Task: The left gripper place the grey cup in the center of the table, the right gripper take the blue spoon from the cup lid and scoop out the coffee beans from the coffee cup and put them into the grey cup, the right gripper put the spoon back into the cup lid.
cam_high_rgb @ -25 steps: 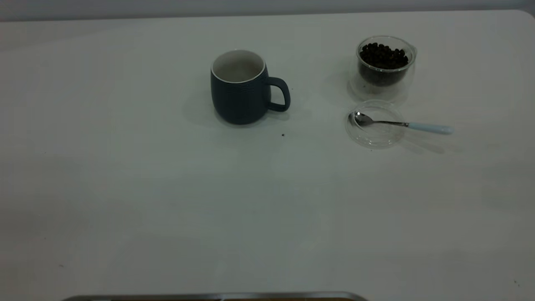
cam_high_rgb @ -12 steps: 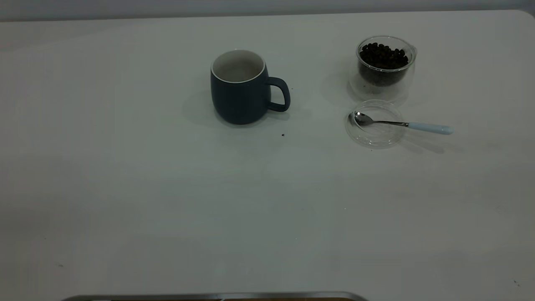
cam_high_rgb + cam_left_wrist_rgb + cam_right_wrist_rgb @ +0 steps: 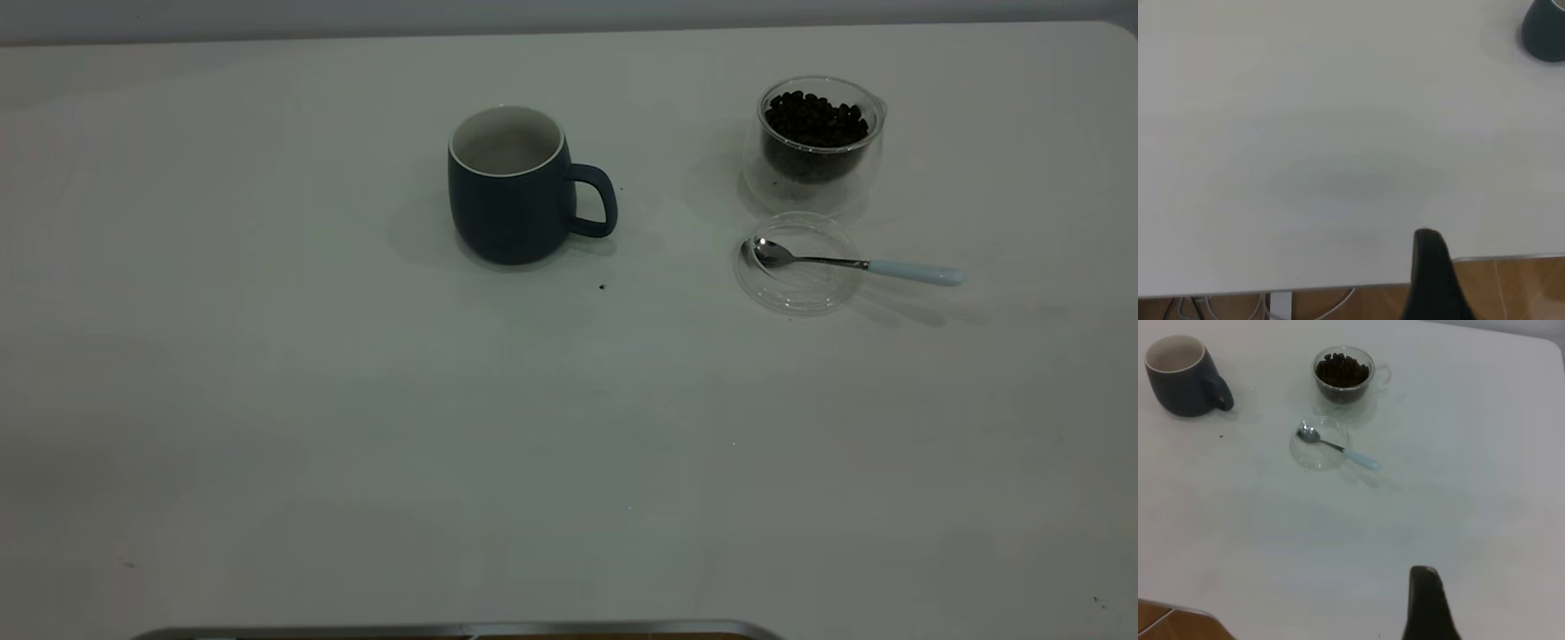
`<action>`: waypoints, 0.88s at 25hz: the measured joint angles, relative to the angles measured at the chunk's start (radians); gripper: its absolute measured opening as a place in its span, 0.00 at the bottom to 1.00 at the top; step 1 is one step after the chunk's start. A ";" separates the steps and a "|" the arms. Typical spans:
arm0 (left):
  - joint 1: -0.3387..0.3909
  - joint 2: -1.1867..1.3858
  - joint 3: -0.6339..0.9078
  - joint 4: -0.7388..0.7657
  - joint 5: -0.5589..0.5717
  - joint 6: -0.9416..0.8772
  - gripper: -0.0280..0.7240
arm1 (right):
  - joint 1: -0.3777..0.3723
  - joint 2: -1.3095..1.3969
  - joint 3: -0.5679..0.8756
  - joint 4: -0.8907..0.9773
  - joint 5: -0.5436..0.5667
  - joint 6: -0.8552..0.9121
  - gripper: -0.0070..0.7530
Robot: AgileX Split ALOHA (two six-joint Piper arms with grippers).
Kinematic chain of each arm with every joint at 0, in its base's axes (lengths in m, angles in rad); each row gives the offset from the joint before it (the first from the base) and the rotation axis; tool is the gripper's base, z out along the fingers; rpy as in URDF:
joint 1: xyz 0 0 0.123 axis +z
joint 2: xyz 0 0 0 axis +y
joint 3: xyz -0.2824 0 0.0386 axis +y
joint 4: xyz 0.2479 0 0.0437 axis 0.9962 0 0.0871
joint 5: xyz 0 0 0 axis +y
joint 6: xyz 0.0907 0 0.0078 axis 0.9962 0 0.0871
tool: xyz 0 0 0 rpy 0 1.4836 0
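the grey cup (image 3: 511, 187) stood upright near the middle of the table (image 3: 356, 427), a little toward the far side, handle pointing right. well to its right sat the coffee cup (image 3: 818, 142), heaped with beans (image 3: 816, 119). just nearer than that lay the lid (image 3: 798, 264), with the spoon (image 3: 853, 263) in it: bowl inside the lid, pale blue handle sticking out over the right rim, clear of the table.

neither arm showed in the exterior view. each wrist view caught only one dark finger at the edge: the left gripper (image 3: 1431, 277) hung over the table's near edge, well apart from the grey cup, and the right gripper (image 3: 1426, 603) hung back from the lid and spoon. with one finger visible each, i could not tell whether either was spread or closed.

the spoon looked light, stiff and slick; the raised handle end seemed the best place to pinch, since the polished neck would likely slip and the lid might skid if nudged. the glass cup looked fragile and easy to tip while scooping. the mug seemed heavy and stable.

the mug's floor was hidden from outside, so whether any beans lay inside could not be told. a few dark specks dotted the table by the mug.
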 joint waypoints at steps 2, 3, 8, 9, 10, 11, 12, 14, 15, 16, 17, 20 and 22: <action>0.000 0.000 0.000 0.000 0.000 0.000 0.76 | 0.000 0.000 0.000 -0.005 0.000 0.005 0.69; 0.000 0.000 0.000 0.000 0.000 0.000 0.76 | 0.000 0.000 0.000 -0.006 0.000 0.005 0.68; 0.000 0.000 0.000 0.000 0.000 -0.001 0.76 | 0.000 0.000 0.000 -0.006 0.001 0.006 0.64; 0.000 0.000 0.000 0.000 0.000 -0.001 0.76 | 0.000 0.000 0.000 -0.006 0.001 0.006 0.64; 0.000 0.000 0.000 0.000 0.000 -0.001 0.76 | 0.000 0.000 0.000 -0.006 0.001 0.006 0.63; 0.000 0.000 0.000 0.000 0.000 -0.001 0.76 | 0.000 0.000 0.000 -0.006 0.001 0.006 0.62; 0.000 0.000 0.000 0.000 0.000 -0.001 0.76 | 0.000 0.000 0.000 -0.006 0.001 0.006 0.61; 0.000 0.000 0.000 0.000 0.000 -0.001 0.76 | 0.000 0.000 0.000 -0.006 0.001 0.006 0.60; 0.000 0.000 0.000 0.000 0.000 -0.001 0.76 | 0.000 0.000 0.000 -0.006 0.001 0.006 0.59; 0.000 0.000 0.000 0.000 0.000 -0.001 0.76 | 0.000 0.000 0.000 -0.006 0.001 0.006 0.58; 0.000 0.000 0.000 0.000 0.000 -0.001 0.76 | 0.000 0.000 0.000 -0.006 0.001 0.006 0.57; 0.000 0.000 0.000 0.000 0.000 -0.001 0.76 | 0.000 0.000 0.000 -0.006 0.001 0.006 0.56; 0.000 0.000 0.000 0.000 0.000 -0.001 0.76 | 0.000 0.000 0.000 -0.006 0.001 0.006 0.55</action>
